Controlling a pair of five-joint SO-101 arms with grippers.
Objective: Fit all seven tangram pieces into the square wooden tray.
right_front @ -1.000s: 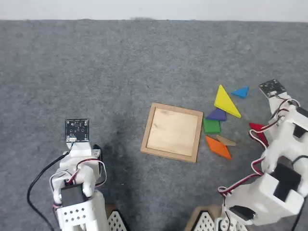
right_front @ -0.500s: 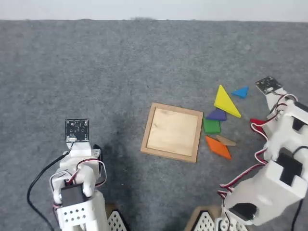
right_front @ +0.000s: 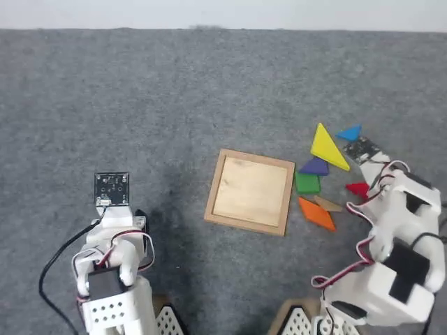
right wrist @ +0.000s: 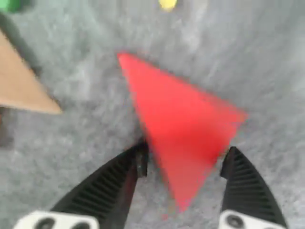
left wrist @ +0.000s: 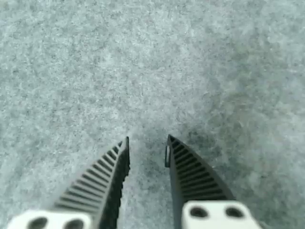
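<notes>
Right gripper (right wrist: 187, 152), 2 fingers (right wrist: 112, 183) apart, straddles the red triangle (right wrist: 186, 124) (flat on carpet (right wrist: 267, 57)); left gripper (left wrist: 147, 140) slightly parted.

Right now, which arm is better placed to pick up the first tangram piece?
Right. Its gripper is open astride the red triangle, near the other pieces. The left gripper hangs over bare carpet, across the tray from them.

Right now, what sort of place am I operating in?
Probably a tabletop robot practice bench: a grey felt-like mat covers the surface, with a square wooden tray and loose coloured tangram pieces laid out on it.
</notes>
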